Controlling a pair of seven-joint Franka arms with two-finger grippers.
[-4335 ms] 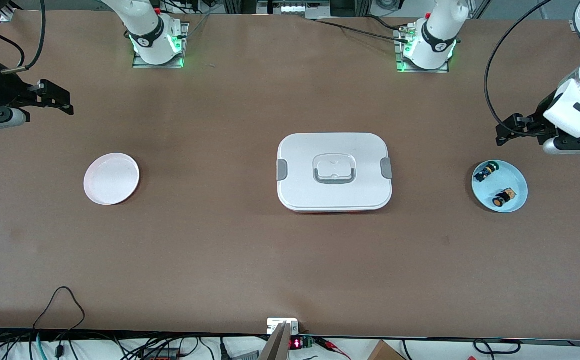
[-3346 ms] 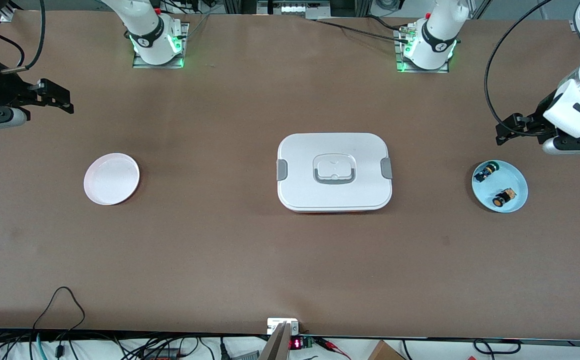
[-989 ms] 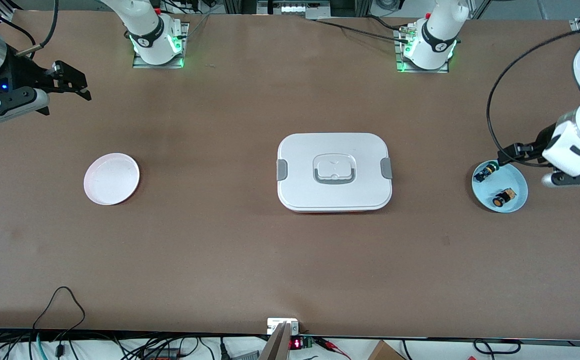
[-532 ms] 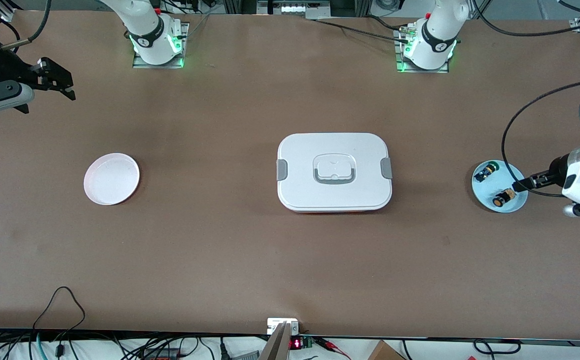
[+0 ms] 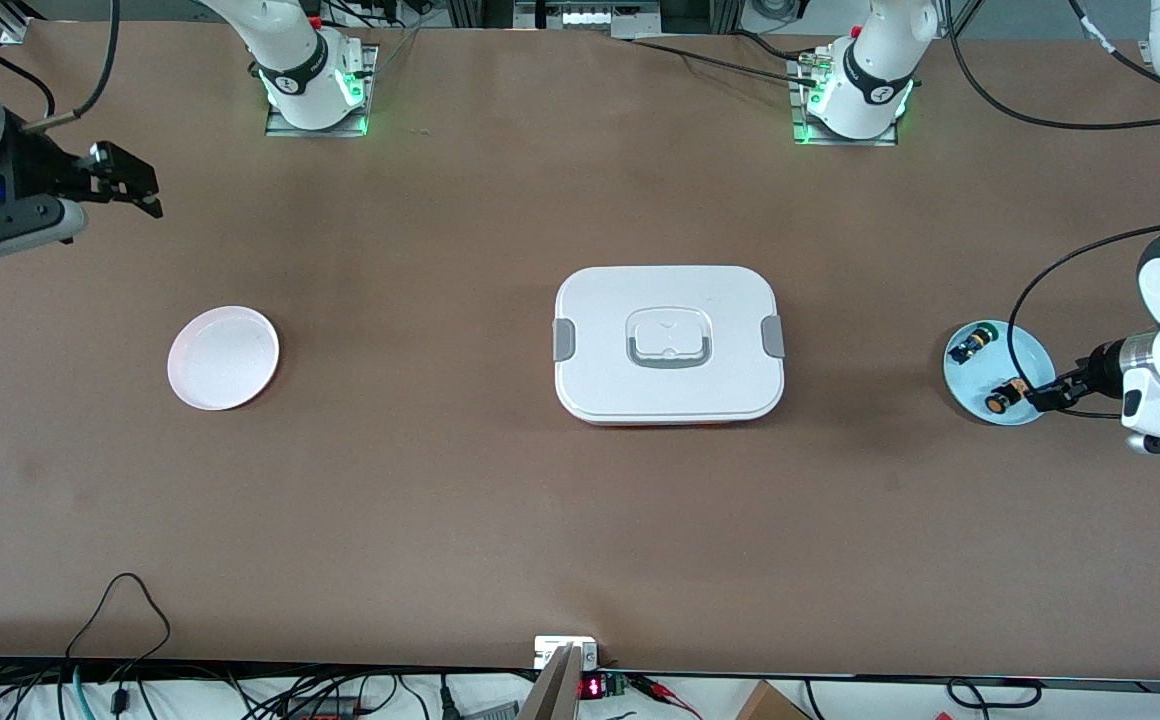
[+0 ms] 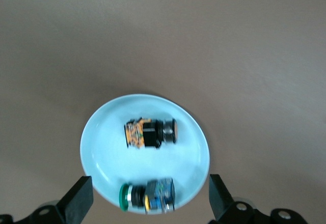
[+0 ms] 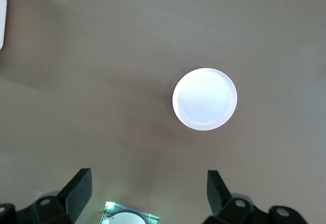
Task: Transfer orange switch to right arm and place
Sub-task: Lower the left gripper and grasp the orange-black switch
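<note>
The orange switch (image 5: 1005, 393) lies on its side in a light blue plate (image 5: 1025, 350) toward the left arm's end of the table. In the left wrist view the orange switch (image 6: 151, 132) lies in the plate (image 6: 102, 152) with its orange cap showing. My left gripper (image 5: 1043, 396) hovers open over the plate's rim, just beside the orange switch and holding nothing. In its wrist view the left gripper (image 6: 147, 206) has its fingers (image 6: 79, 201) spread a little narrower than the plate. My right gripper (image 5: 132, 182) hangs open and empty over the table's other end.
A green-capped switch (image 5: 970, 343) shares the blue plate. A white lidded box (image 5: 668, 343) sits mid-table. A pale round plate (image 5: 223, 357) lies toward the right arm's end, and the same plate (image 7: 205, 99) shows under my right gripper (image 7: 146, 193). Cables run along the table's edges.
My left gripper has swung toward the front camera and come down over the blue plate, ending beside the orange switch. The right gripper has only shifted slightly. Both stay open.
</note>
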